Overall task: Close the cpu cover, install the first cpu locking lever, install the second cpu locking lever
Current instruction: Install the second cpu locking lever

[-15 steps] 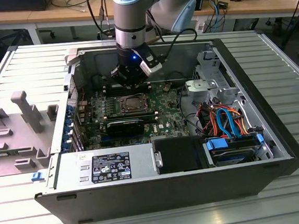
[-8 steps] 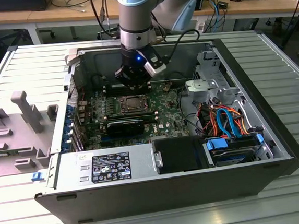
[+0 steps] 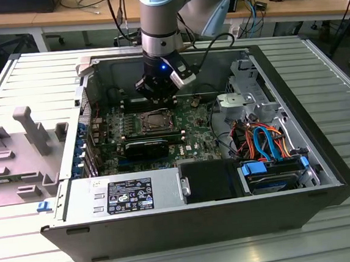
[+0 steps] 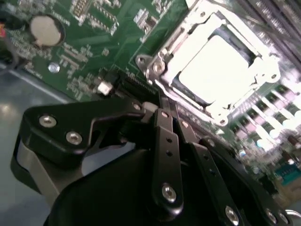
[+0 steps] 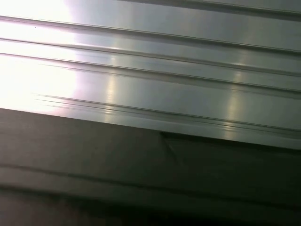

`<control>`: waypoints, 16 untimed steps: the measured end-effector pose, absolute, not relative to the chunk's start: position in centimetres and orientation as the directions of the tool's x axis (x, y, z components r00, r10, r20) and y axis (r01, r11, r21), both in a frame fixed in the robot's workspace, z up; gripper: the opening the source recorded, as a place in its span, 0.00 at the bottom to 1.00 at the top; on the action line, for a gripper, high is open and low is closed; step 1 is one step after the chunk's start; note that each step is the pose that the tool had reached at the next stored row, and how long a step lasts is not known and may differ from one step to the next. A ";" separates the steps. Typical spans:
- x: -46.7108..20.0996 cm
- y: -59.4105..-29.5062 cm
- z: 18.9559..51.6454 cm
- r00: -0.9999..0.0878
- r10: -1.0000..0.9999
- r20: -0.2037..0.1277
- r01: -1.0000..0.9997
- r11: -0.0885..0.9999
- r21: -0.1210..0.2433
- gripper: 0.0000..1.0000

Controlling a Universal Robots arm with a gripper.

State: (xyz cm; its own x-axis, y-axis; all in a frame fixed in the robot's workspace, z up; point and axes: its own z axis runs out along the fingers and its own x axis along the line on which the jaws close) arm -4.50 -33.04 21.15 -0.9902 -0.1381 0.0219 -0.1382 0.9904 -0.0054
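One open computer case (image 3: 301, 175) lies on its side on the ribbed metal desk (image 3: 343, 92), and the tool (image 3: 159, 89) hangs inside it, just above the green board (image 3: 194, 138). The case walls stand close around the arm, so a wide sideways move can strike them, I think.

In front of the tool and lower down lie the grey power-supply box (image 3: 122, 197) and a black oblong block (image 3: 147, 148). To the exterior view's right of the tool runs a bundle of orange and blue cables (image 3: 265, 141), well apart, so I judge it no obstacle.

Directly under the tool sits the cpu cover (image 4: 197, 26), a silvery frame that seems to lie flat around the bright chip (image 4: 218, 66). In the second wrist view the fingers (image 4: 165, 141) are drawn together with nothing between them, their tips just beside the frame's corner. If they press off the mark, they may scrape the small parts on the board or bend a thin lever; this is the main risk, in my judgement.
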 end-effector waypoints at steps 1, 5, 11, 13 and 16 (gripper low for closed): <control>-4.5 -33.1 21.6 -0.990 -0.138 0.022 -0.138 0.990 -0.006 0.11; -4.8 -33.0 22.8 -0.990 -0.138 0.020 -0.138 0.990 -0.006 0.11; -6.9 -32.6 22.9 -0.990 -0.138 0.012 -0.138 0.990 -0.007 0.11; -8.9 -32.0 22.9 -0.990 -0.138 0.007 -0.138 0.990 -0.007 0.11; -9.3 -32.9 22.8 -0.990 -0.138 0.006 -0.138 0.990 -0.007 0.11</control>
State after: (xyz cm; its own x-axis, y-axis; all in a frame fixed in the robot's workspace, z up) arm -9.33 -32.92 22.81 -0.9904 -0.1378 0.0059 -0.1379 0.9904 -0.0066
